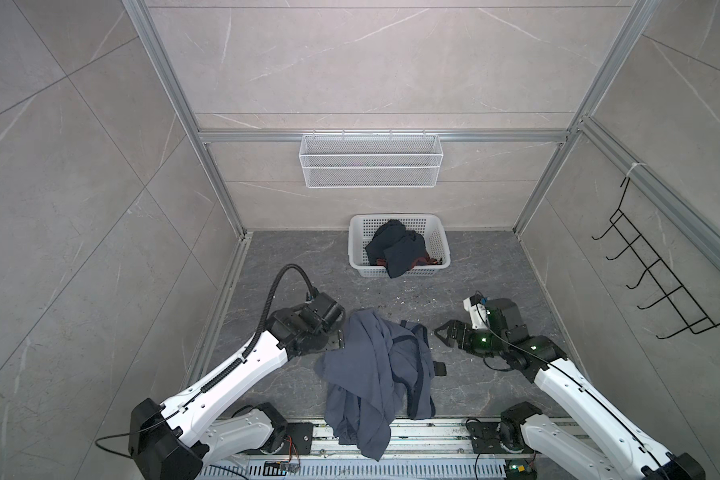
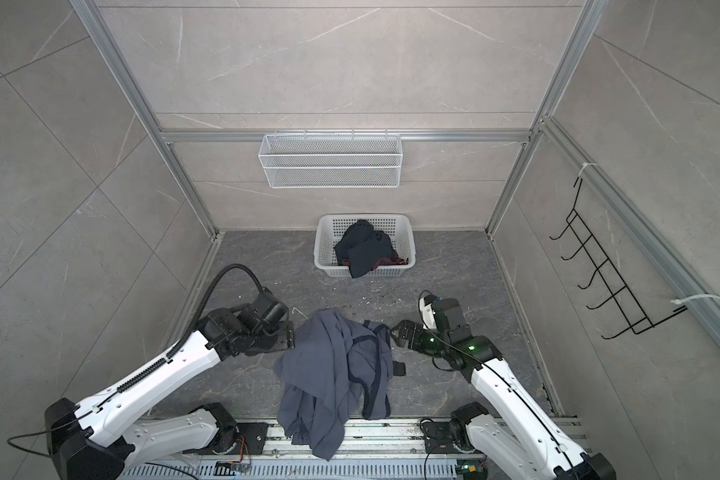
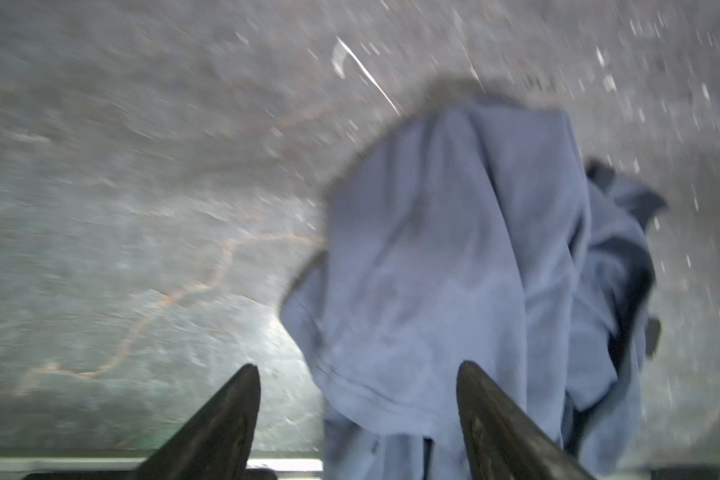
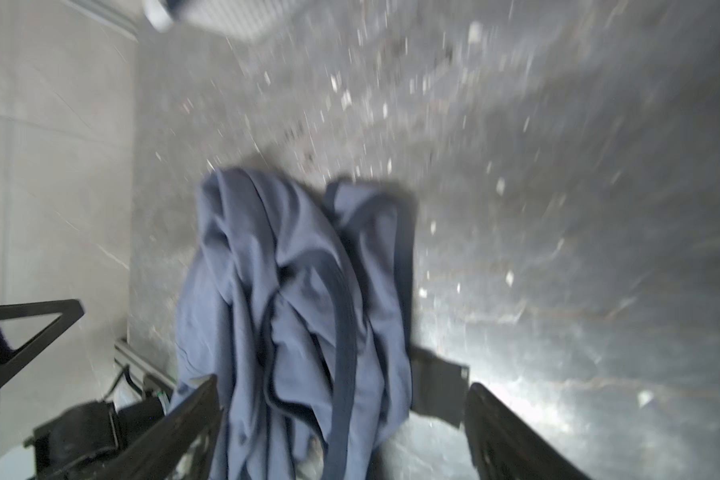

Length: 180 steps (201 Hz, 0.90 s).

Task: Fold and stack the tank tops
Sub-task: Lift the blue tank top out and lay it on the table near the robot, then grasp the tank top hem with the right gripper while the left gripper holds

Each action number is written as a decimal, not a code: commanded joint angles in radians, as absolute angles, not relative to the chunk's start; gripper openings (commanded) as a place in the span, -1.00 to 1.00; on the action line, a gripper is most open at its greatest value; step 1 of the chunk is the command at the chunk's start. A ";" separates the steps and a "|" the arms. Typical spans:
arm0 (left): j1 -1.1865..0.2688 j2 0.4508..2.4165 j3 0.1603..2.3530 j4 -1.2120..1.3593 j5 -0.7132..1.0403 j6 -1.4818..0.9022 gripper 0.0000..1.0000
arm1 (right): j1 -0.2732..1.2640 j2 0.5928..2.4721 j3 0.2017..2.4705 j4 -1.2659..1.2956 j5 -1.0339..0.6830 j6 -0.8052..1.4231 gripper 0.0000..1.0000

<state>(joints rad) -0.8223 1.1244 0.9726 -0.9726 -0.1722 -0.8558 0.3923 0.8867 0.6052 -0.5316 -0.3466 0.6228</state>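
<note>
- Now the left tool [image 3: 358, 368] and right tool [image 4: 344, 382] are hovering spread, empty, flanking the crumpled slate-blue tank top [image 1: 371, 374].
- Flattening is probably coming next, needing corner pinches.

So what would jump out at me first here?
A crumpled slate-blue cloth tank top sprawls mid-floor, its lower end spilling over the front metal rail. The left claw and the right claw stand open on either side of it. Farther back, a white perforated plastic basket holds a bundled dark navy garment with maroon trim.
</note>
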 commanded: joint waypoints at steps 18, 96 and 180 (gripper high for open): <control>-0.944 1.225 0.894 -0.949 -0.087 -1.029 0.51 | 0.523 0.952 0.547 -0.518 -0.253 0.738 0.74; -0.945 1.277 0.768 -0.798 -0.065 -1.088 0.20 | 0.692 1.178 0.559 -0.432 -0.171 0.803 0.54; -0.871 1.284 0.831 -0.833 -0.171 -0.973 -0.98 | 0.811 1.283 0.660 -0.486 -0.065 0.796 -0.67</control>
<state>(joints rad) -0.9150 1.3067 0.7609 -0.7746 -0.0910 -1.0405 0.7895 1.2884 0.6094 -0.4286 -0.1513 0.7971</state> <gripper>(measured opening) 0.068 0.264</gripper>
